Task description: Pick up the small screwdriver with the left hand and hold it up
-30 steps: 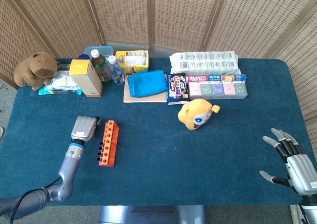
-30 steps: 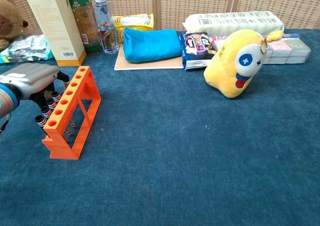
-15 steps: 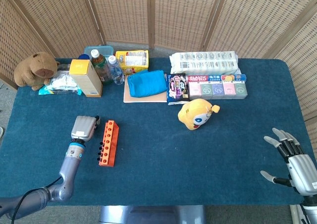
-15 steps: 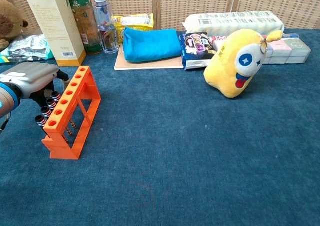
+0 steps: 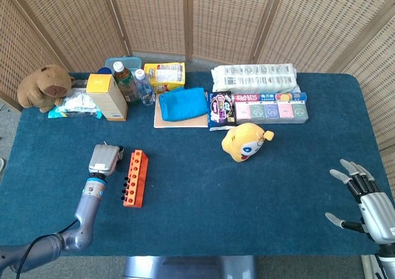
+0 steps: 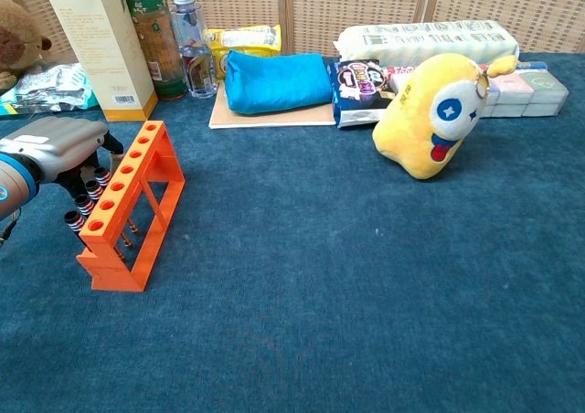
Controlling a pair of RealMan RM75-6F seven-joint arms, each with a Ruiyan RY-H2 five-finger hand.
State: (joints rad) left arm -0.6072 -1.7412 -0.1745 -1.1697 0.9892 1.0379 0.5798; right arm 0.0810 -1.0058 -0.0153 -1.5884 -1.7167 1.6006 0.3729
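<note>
An orange rack (image 5: 134, 178) (image 6: 131, 203) stands at the table's front left. Several small screwdrivers (image 6: 85, 200) (image 5: 124, 187) with black striped handles stick out of its left side. My left hand (image 5: 103, 159) (image 6: 53, 151) hangs palm down right beside the rack, its dark fingers (image 6: 94, 166) curled down beyond the handles, clear of them. They pinch no handle. My right hand (image 5: 364, 202) is far off at the front right corner with fingers spread and nothing in it; the chest view does not show it.
A yellow plush toy (image 5: 245, 141) (image 6: 433, 111) sits mid-table. Along the back are a brown plush (image 5: 44, 86), a yellow carton (image 5: 107, 97), bottles (image 5: 134, 84), a blue pouch (image 5: 182, 104), snack packs (image 5: 258, 108) and a wrapped roll pack (image 5: 254, 78).
My left hand has barely moved. The rack and the screwdrivers stand as before, and my right hand has barely drifted.
</note>
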